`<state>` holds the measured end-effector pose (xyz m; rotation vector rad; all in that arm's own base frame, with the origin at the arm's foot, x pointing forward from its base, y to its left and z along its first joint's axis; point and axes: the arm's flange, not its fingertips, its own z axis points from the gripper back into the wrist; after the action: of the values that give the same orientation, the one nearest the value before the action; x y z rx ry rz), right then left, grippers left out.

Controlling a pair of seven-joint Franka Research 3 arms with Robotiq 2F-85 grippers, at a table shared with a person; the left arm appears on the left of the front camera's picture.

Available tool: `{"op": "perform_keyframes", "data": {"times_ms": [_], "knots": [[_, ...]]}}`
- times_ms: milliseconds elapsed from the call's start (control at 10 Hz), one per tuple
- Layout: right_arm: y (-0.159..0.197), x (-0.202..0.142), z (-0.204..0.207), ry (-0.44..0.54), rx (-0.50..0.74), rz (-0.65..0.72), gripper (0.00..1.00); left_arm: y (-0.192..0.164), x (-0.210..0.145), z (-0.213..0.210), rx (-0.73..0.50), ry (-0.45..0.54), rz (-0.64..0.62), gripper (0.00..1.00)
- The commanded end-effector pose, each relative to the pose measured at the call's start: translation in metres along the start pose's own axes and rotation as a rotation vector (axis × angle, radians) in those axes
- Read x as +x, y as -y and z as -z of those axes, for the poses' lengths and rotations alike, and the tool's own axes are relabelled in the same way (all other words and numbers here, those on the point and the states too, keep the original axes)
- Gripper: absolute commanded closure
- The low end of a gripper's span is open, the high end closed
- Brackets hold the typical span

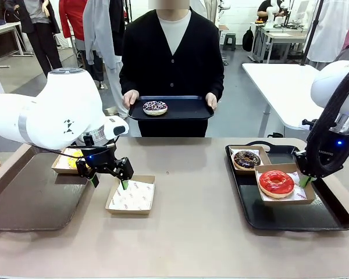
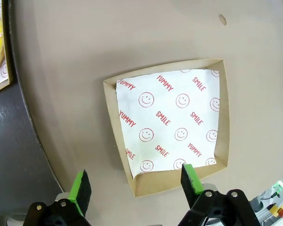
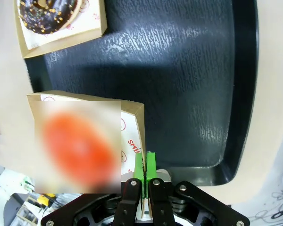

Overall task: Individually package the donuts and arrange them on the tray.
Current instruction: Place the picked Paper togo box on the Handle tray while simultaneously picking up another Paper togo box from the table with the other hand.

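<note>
A glossy red donut (image 1: 276, 182) lies in a cardboard box (image 1: 305, 197) held just above the black tray (image 1: 331, 218). My right gripper (image 1: 305, 181) is shut on that box's right wall, and the right wrist view shows the green pads (image 3: 139, 165) pinching the wall's edge. The chocolate donut (image 1: 247, 158) sits in its own box behind it. An empty paper-lined box (image 1: 131, 195) rests on the table. My left gripper (image 1: 109, 183) hangs open over its left edge, fingers (image 2: 80, 186) astride the left wall. The yellow donut (image 1: 74, 160) sits boxed behind my left arm. The white-purple sprinkled donut (image 1: 155, 107) lies on a dark tray (image 1: 186, 110) that the person holds.
A brown tray (image 1: 29, 200) lies at the table's left and carries the yellow donut's box. The person stands at the far edge with both hands on the held tray. Bare tabletop (image 1: 192, 174) lies between the empty box and the black tray.
</note>
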<state>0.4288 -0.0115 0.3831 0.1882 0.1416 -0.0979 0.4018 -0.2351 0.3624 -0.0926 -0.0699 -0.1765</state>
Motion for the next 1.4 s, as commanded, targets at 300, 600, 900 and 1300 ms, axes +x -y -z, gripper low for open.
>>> {"op": "perform_keyframes", "data": {"times_ms": [300,600,900,1300], "knots": [[0.038,0.008,0.02,-0.01,-0.007,-0.022,0.98,0.019,0.01,0.019,0.074,-0.047,-0.024,0.0],[0.045,0.017,0.03,0.001,0.04,-0.029,0.98,0.023,0.015,0.025,0.09,-0.061,-0.061,0.0],[0.04,0.026,0.038,-0.006,0.059,-0.047,0.98,0.022,0.02,0.033,0.097,-0.063,-0.094,0.0],[0.037,0.033,0.038,0.004,0.073,-0.041,0.98,0.011,0.026,0.039,0.11,-0.03,-0.169,0.0]]}}
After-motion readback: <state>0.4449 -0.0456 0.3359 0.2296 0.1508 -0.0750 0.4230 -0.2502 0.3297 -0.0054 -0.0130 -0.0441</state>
